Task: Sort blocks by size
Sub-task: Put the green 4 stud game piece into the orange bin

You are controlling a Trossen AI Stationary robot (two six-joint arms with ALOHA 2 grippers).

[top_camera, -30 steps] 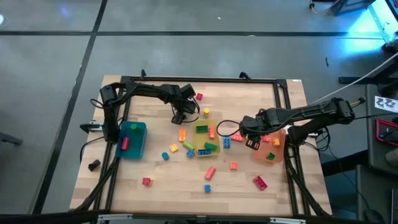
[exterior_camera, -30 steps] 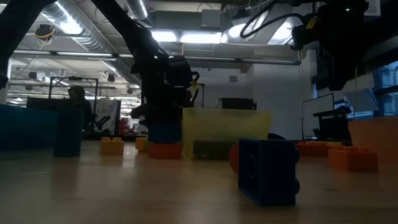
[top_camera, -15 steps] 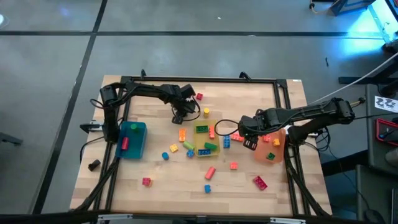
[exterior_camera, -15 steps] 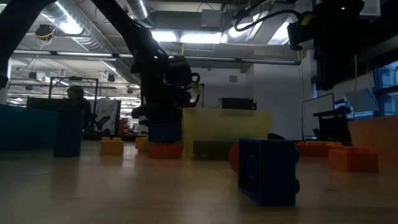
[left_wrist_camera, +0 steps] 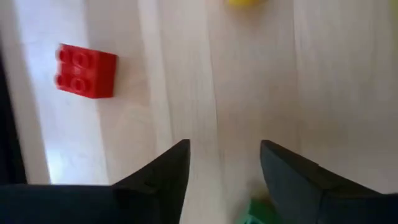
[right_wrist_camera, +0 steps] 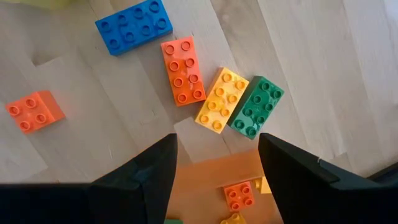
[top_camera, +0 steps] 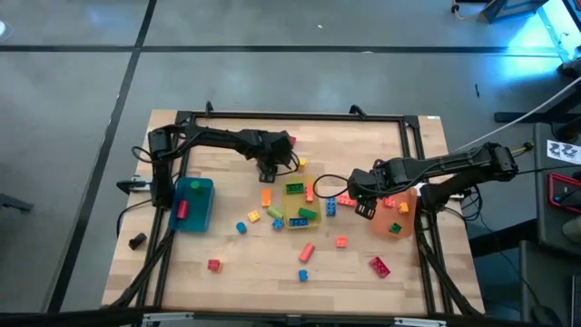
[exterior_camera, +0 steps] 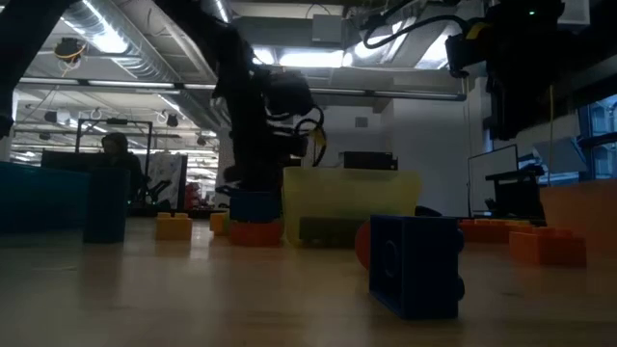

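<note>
Left pincer (top_camera: 289, 163) had shifted toward red block (left_wrist_camera: 86, 71), fingers apart, empty; right pincer (top_camera: 361, 207) open, unmoved by orange bin (top_camera: 399, 221).

Translucent plastic bins: three, one blue (top_camera: 192, 218), one yellow (top_camera: 314, 202), one orange (top_camera: 407, 220).
Dark robot arms: two, left (top_camera: 218, 136) and right (top_camera: 454, 165).
Small plastic toy blocks loose on wooden table (top_camera: 254, 286): roughly fourteen, exact number unclear.
Inside blue bin: two, one green block (top_camera: 194, 187), one pink block (top_camera: 182, 209).
Right wrist view, on table: four long studded bars, one blue (right_wrist_camera: 134, 25), one orange (right_wrist_camera: 182, 70), one yellow (right_wrist_camera: 222, 99), one green (right_wrist_camera: 257, 106); one small orange square brick (right_wrist_camera: 35, 111).
Left wrist view: one red four-stud brick (left_wrist_camera: 86, 71).
</note>
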